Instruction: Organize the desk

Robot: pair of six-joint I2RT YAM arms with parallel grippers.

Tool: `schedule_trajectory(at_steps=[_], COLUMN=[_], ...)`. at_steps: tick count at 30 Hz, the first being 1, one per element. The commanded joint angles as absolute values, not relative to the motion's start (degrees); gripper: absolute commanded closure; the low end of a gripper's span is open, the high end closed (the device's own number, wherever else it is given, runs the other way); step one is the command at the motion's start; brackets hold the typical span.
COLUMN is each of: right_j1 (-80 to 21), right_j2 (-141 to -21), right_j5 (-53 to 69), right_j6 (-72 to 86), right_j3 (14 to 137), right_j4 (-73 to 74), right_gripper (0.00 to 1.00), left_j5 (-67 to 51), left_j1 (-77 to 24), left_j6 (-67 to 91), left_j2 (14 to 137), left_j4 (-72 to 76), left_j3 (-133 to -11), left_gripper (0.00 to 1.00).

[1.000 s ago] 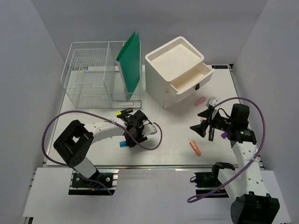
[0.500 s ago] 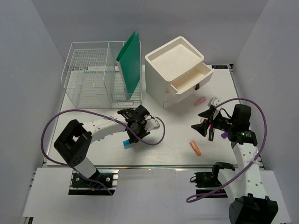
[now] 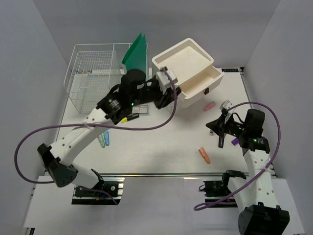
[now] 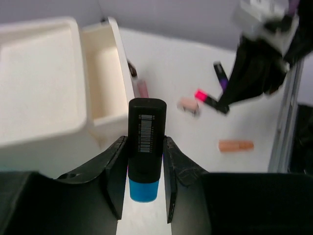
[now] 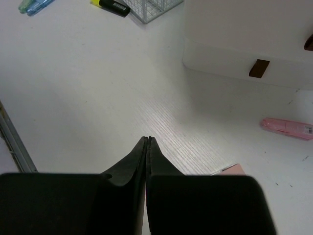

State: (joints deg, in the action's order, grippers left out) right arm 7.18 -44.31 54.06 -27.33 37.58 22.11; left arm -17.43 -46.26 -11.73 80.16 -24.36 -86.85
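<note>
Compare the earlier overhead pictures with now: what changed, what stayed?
The left gripper carried a blue-tipped black marker across the desk to the white drawer box. The right gripper closed, empty. Wire basket, green folder and orange tube stayed put.

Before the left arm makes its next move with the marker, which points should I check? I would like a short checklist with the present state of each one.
1. Grip: ok. The left hand clamps the marker between both fingers, blue end toward the wrist.
2. Top drawer open: ok.
3. Free room in the drawer: ok, the part that shows is bare.
4. Marker above the drawer opening: cannot tell. It appears beside the drawer's edge.
5. Other arm out of the way: ok. The right hand is shut, over the desk and apart from the drawer.
</note>
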Motion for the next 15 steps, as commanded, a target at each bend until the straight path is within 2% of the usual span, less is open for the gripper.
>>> schedule_trajectory(at_steps=[1,6,15], right_j1=[7.9,8.6,9.8], right_j2=[-43.8,-43.6,-43.3], right_j5=[53.0,51.9,50.7], right_j6=[-25.8,-25.3,-25.0], right_j3=[36.9,36.7,36.4], right_j4=[19.2,18.5,18.1], right_gripper=[1.00,1.00,1.00], left_j5=[-19.3,-18.8,-14.9], left_j1=[-46.5,-46.5,-46.5], left_j6=[-10.5,-10.5,-7.6], left_j2=[87.2,96.9,105.7], left_j4=[-19.3,-14.3,-2.0], left_j3=[-94.4,-104.9,-106.5], left_gripper=[1.00,1.00,1.00])
